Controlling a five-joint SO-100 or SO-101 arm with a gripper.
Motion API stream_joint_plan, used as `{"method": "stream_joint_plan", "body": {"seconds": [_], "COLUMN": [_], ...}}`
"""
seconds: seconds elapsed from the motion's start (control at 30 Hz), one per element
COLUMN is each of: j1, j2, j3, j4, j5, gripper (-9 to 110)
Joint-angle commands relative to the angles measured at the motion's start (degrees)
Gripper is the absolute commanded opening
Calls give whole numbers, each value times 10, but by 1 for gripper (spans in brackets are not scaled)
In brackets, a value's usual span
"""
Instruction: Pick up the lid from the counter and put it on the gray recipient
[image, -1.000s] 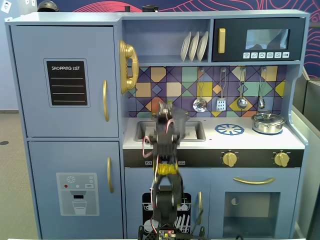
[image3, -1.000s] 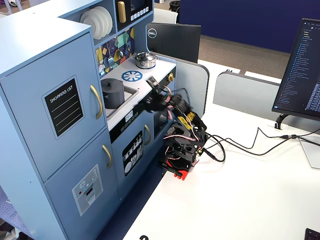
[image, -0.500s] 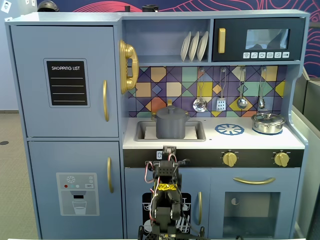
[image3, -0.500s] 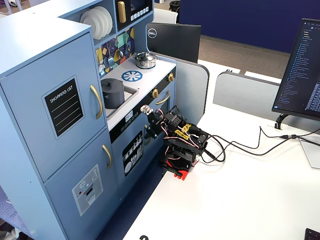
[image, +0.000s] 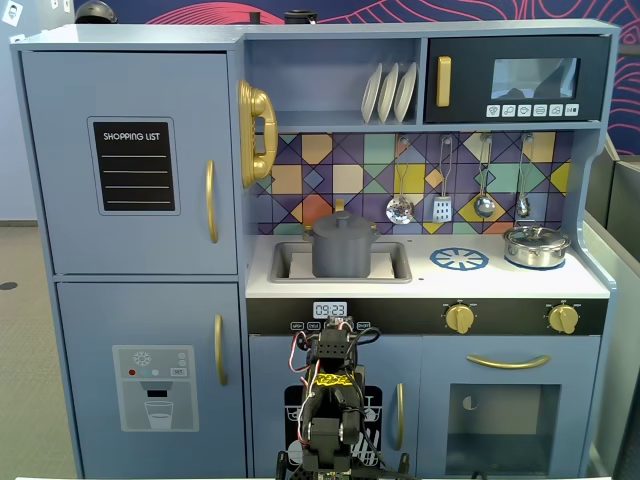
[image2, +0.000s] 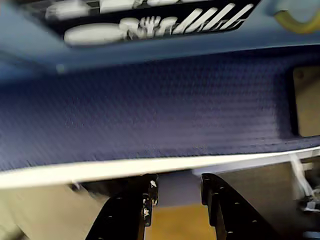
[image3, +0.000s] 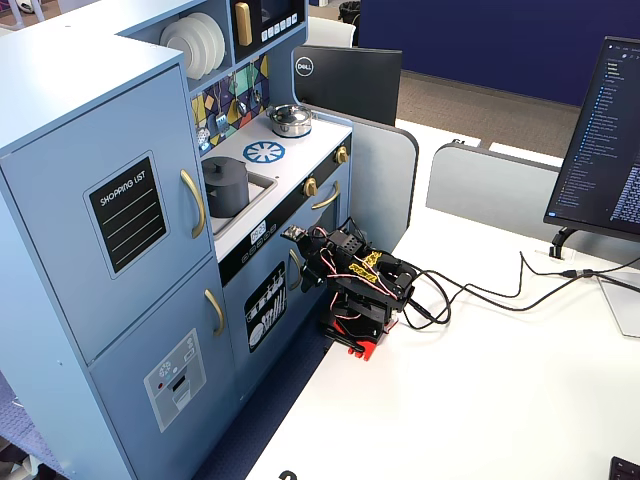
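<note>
One matte dark gray cylindrical pot (image: 344, 247) stands in the toy sink, its flat round gray lid (image: 343, 222) seemingly already seated. Our gripper (image2: 176, 192), folded low, shows fingers spread, empty. We judge the lid light, rigid; its knob is the handhold.

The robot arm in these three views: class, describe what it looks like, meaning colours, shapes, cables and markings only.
The arm is small and black, built from boxy motor blocks on a red base clamp. Thin red, white and black wires loop over its top, and a yellow and black patterned band wraps one link. A black cable trails from it across the white table. The gripper has two flat black jaws with chipped pale spots.
</note>
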Motion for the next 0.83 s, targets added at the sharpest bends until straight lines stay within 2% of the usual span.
{"method": "stream_joint_plan", "body": {"seconds": [0.0, 0.8], "j1": [17, 14], "j2": [-4, -4], "j3": [9, 9], "j4": [94, 94], "j5": [38, 38], "gripper": [0, 7]}}
